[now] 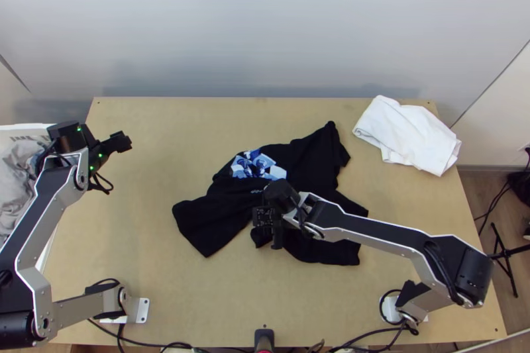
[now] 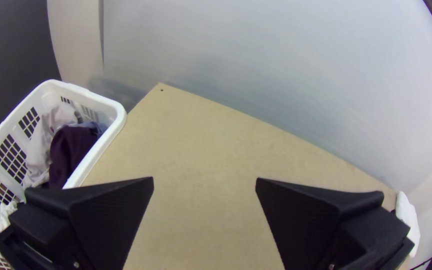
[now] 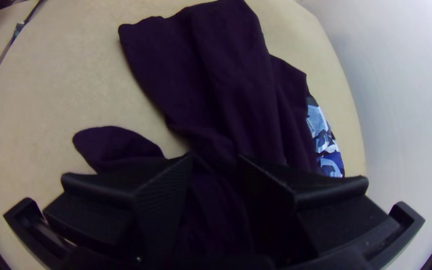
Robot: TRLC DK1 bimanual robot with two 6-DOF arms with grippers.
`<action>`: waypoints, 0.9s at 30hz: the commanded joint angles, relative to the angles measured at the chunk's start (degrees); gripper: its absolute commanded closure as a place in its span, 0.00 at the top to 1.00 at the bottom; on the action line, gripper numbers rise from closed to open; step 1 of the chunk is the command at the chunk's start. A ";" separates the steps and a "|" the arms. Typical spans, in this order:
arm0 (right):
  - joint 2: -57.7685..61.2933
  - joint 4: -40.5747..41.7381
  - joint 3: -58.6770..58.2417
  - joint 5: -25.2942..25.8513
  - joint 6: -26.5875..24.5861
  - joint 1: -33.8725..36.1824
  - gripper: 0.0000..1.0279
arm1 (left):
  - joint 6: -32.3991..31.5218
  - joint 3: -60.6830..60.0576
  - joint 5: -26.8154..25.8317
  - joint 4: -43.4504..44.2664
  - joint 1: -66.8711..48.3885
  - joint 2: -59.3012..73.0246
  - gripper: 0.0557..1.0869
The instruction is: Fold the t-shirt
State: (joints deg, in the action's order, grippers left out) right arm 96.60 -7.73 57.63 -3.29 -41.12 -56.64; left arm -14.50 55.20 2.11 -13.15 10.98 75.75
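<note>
Right tool – parted – hides part of the rumpled black t-shirt; left tool gapes.

wide bare stretch of table between the white laundry basket and the black t-shirt, slimmer gap over to the white cloth, right arm barring the way in from the near right
</note>
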 commanded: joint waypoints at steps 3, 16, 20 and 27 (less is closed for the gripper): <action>2.28 1.40 1.52 -0.05 0.78 0.04 0.42 | -0.18 0.79 -0.18 0.75 -0.61 1.07 0.96; 6.67 2.89 2.05 0.04 1.92 0.39 0.42 | -0.35 0.44 -0.18 0.67 -0.44 1.33 0.96; 7.64 4.56 3.55 0.04 4.74 0.48 0.04 | -0.35 0.44 -0.18 0.67 -0.44 1.33 0.96; 4.13 4.04 11.46 4.52 19.24 1.71 0.03 | -0.35 0.70 -0.18 0.67 -0.44 1.16 0.96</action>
State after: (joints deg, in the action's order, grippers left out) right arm 102.94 -3.86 62.94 -2.37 -32.10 -56.05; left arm -14.94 55.68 1.93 -12.38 10.50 77.03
